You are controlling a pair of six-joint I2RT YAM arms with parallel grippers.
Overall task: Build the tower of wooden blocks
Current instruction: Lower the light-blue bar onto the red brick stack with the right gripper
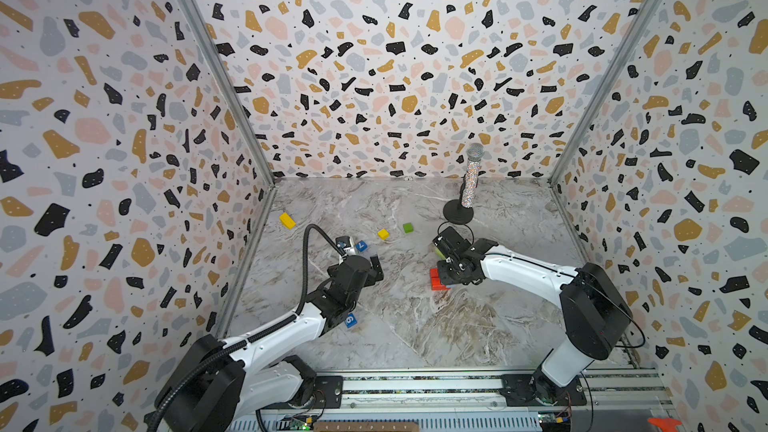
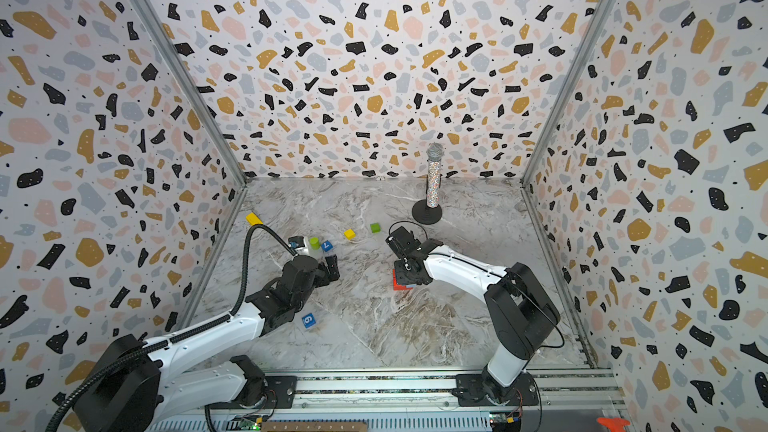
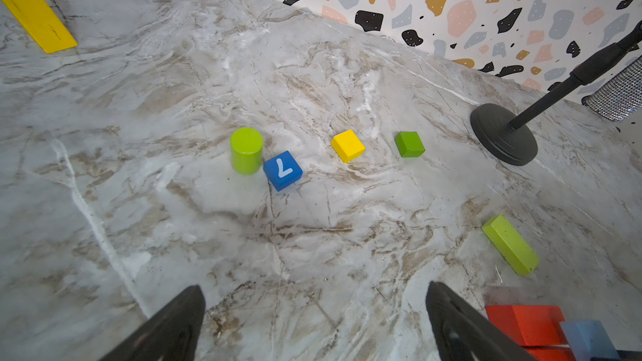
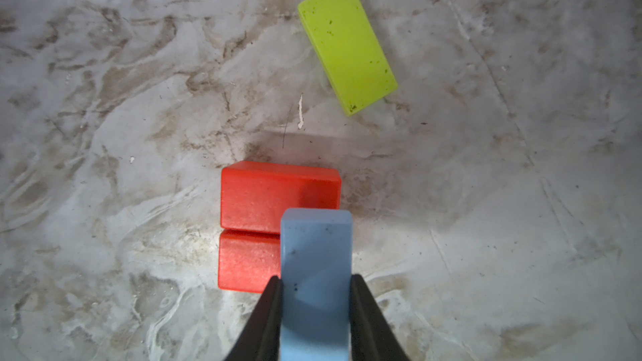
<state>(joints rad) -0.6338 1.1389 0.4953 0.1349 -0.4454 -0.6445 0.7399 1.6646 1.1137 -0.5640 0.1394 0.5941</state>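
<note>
Right gripper [image 4: 314, 283]: closed on 1 light blue brick [image 4: 314, 248], jaws pinching its 2 long sides. The brick is held over 2 red bricks [image 4: 278, 196] that lie side by side, touching, on the marble table [image 1: 415, 326]; whether it rests on them cannot be told. In both top views this start of the tower [image 1: 436, 280] sits just below mid-frame, largely hidden under the right wrist. Left gripper [image 3: 314, 288]: jaws spread wide, nothing between them, above bare marble left of centre in both top views. Loose wood blocks: 1 lime green brick [image 4: 347, 45], lying flat, near the red pair but apart from it; 1 lime green cylinder [image 3: 246, 150], upright, just beside 1 dark blue cube marked 7 [image 3: 282, 170]; 1 yellow cube [image 3: 347, 145] and 1 green cube [image 3: 409, 144], near each other, apart, at mid-frame in the top views; 1 yellow brick [image 1: 286, 220], flat, left of centre near the left wall; 1 dark blue numbered cube [image 1: 350, 320], lower left of centre beside the left arm. Other: 1 glittery microphone [image 1: 471, 178], upright on a round black base [image 1: 458, 213], right of centre near the back wall.
</note>
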